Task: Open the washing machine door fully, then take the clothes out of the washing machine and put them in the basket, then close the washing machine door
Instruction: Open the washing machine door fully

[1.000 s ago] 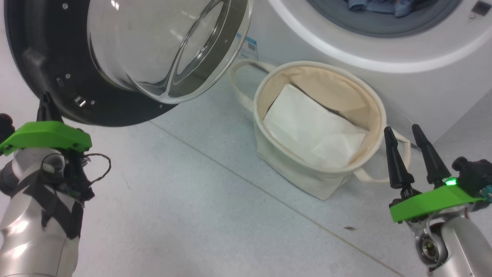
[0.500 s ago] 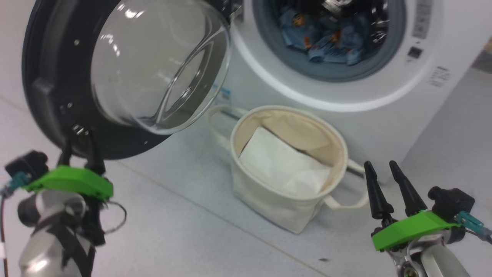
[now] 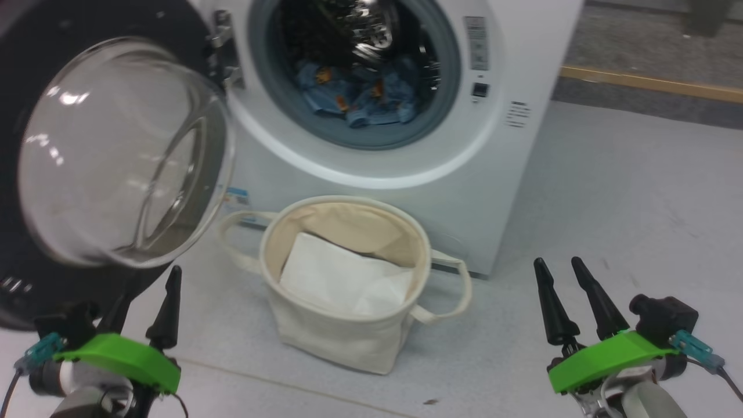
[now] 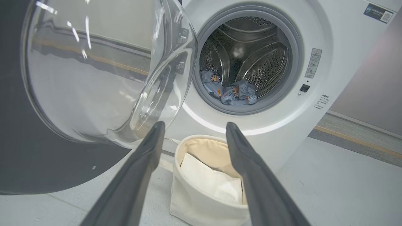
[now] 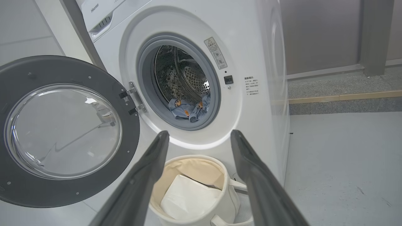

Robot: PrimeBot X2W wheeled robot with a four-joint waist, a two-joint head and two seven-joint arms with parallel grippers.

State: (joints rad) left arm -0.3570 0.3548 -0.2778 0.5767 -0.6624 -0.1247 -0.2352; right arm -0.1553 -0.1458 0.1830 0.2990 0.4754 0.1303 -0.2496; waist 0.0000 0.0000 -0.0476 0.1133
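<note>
Since a second ago the left gripper (image 3: 148, 290) has spread its fingers wide and empty at lower left, just under the washing machine door (image 3: 116, 157), and the head camera has tilted up. That door, a glossy black rim around a bulging clear glass bowl, hangs open on its hinge (image 3: 223, 40) across the frame's left. At top centre the clothes (image 3: 360, 98), soft pale-blue fabric with orange figures, lie crumpled low in the perforated steel drum (image 4: 267, 62) of the white washing machine (image 3: 511, 174). The basket (image 3: 342, 342), round cream canvas with looped handles and a folded white sheet (image 3: 342, 278) inside, stands on the grey floor (image 3: 609, 203) just before the washer. The right gripper (image 3: 558, 264), lower right, is wide open and empty.
</note>
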